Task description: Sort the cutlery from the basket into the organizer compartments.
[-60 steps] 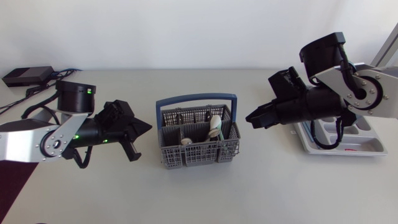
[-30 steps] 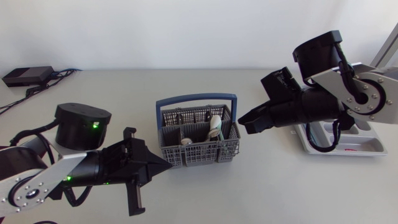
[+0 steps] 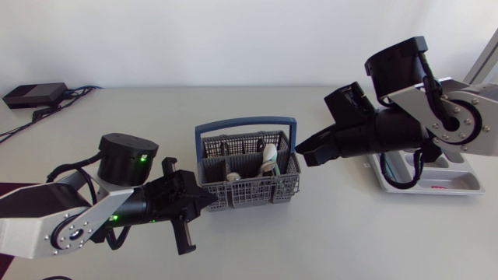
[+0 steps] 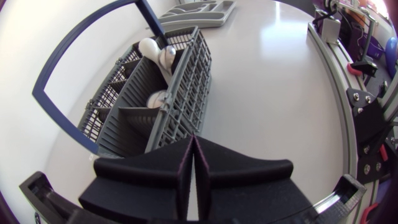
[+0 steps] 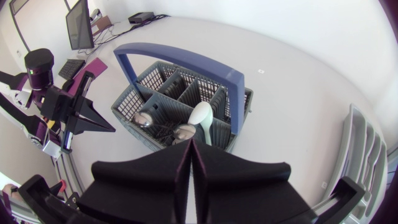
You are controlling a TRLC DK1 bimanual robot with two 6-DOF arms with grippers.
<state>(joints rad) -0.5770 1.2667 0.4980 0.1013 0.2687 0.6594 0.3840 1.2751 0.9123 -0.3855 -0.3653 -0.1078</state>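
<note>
Writing first: the only thing like a label is a small red mark on the front rim of the pale grey plastic organizer tray (image 3: 461, 184), and it's way too small to read.

Left claw (image 3: 208, 204) has its two black wedge fingers pressed flat together with nothing between them. Its tip sits low, just beside the front left corner of the grey plastic mesh cutlery basket with the blue hoop handle (image 3: 249, 175). From the left wrist view the claw (image 4: 193, 139) points right at the basket's (image 4: 155, 106) wall, but I can't tell if it actually touches.

Right claw (image 3: 299, 151) is closed up tight too and carries nothing. It hangs at the basket's right end near the handle; in its own view the claw (image 5: 191, 142) sits over the basket (image 5: 180, 99).

The white-ended cutlery pieces (image 3: 268, 157) all stand in the basket compartments, one white spoon (image 5: 202, 115) right ahead of the right claw. The basket is mid white table (image 3: 257, 241); the organizer lies well to its right, under the right arm.
</note>
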